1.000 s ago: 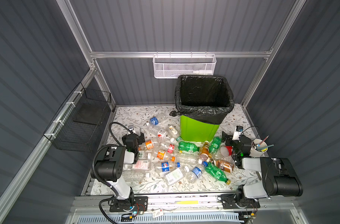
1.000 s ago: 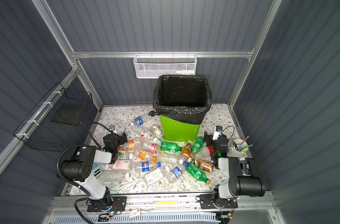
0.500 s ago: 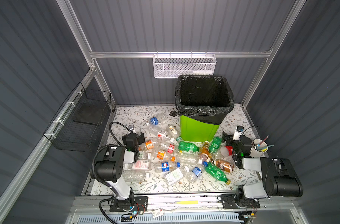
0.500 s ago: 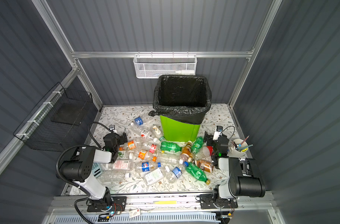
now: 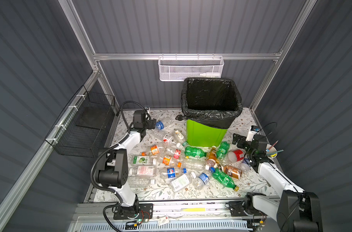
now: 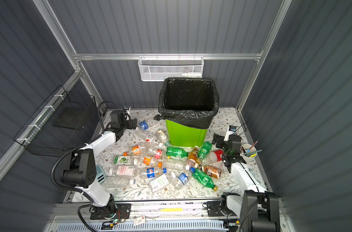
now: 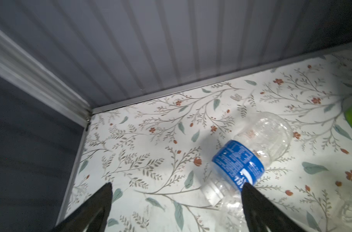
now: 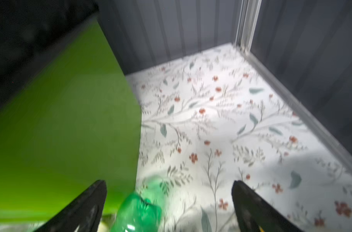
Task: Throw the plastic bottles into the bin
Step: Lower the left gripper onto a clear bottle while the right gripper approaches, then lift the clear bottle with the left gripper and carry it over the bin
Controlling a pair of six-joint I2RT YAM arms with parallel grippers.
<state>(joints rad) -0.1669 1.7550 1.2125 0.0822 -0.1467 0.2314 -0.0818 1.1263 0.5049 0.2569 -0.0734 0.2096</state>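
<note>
Blurrily, green bottle (image 8: pixel 139 213), half cut off, nr spread right gripper (image 8: pixel 169 181); left gripper (image 7: pixel 177 185) spread too.

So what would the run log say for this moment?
left fingers: open, at clear blue-labelled plastic bottle | right fingers: open, near green plastic bottle | tall green black-lined bin: no bottles seen inside

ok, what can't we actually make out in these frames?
Inside the bin, both top views: the black liner is too dark to show whether any bottle is inside.
Part of the blue-label bottle, left wrist view: behind a finger of the left gripper; contact unclear.
Most of the green bottle, right wrist view: motion-blurred and cut off by the frame edge.
Contents of the white mesh basket, both top views: veiled by the mesh.
</note>
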